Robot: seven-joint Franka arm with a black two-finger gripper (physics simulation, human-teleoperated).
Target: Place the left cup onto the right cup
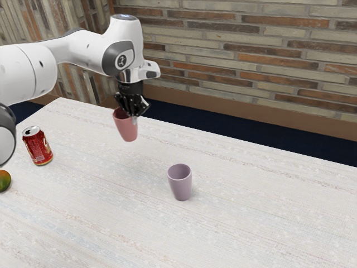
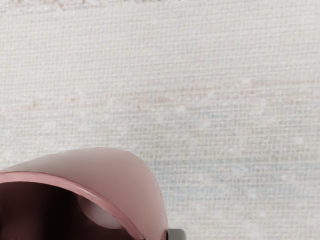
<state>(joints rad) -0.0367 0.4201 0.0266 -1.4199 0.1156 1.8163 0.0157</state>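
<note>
A pink cup [image 1: 126, 127] hangs in the air above the table, tilted a little, with my gripper [image 1: 129, 114] shut on its rim. In the wrist view the same pink cup [image 2: 100, 175] sits right under my hand, its dark inside facing the camera. A mauve cup [image 1: 179, 181] stands upright on the table, lower and toward the exterior view's right of the held cup, well apart from it.
A red soda can [image 1: 37, 146] stands near the table's edge at the exterior view's left, with a green-orange fruit [image 1: 4, 180] below it. The pale woven table [image 1: 251, 223] stretches wide around the mauve cup. A brick wall runs behind.
</note>
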